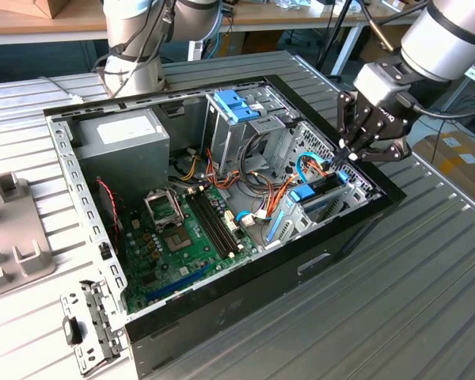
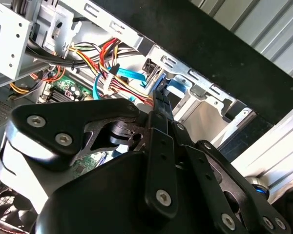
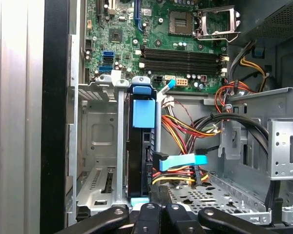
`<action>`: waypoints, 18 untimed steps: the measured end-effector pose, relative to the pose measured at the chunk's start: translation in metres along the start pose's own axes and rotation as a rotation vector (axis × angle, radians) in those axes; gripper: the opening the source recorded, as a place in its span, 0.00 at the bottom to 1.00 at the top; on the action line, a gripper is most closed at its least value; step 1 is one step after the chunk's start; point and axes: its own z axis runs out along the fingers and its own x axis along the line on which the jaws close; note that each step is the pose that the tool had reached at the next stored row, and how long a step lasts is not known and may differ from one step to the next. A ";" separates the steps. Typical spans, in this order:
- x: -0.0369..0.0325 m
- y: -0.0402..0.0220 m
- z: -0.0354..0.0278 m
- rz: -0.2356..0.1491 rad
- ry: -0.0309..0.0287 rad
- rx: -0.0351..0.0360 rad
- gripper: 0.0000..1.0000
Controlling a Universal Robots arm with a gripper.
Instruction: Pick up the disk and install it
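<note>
The disk [image 3: 138,146] stands on edge in a slot of the metal drive cage [image 3: 95,146] at the case's front corner, its blue carrier tab [image 3: 143,113] pointing toward the motherboard. In the exterior view the disk [image 1: 323,203] sits low in that cage near the black front panel. My gripper [image 1: 345,158] hovers just above it, at the exterior view's right. Its fingers are shut together, and the fingertips [image 3: 158,191] rest at the disk's end. In the second wrist view the gripper [image 2: 161,105] points at the blue carrier [image 2: 172,87].
The open computer case [image 1: 245,293] lies on a ribbed metal table. Inside are the motherboard [image 1: 178,237], a grey power-supply box [image 1: 123,146], loose cables [image 3: 185,129], a blue flat cable [image 3: 183,161] and a cage with a light-blue latch [image 1: 237,107]. Grey brackets [image 1: 87,328] lie outside.
</note>
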 end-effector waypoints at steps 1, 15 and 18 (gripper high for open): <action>0.0000 -0.0005 -0.0004 0.000 -0.0002 -0.0002 0.11; -0.0002 -0.0025 -0.0017 0.000 -0.0004 -0.0004 0.11; -0.0002 -0.0025 -0.0017 0.000 -0.0004 -0.0004 0.11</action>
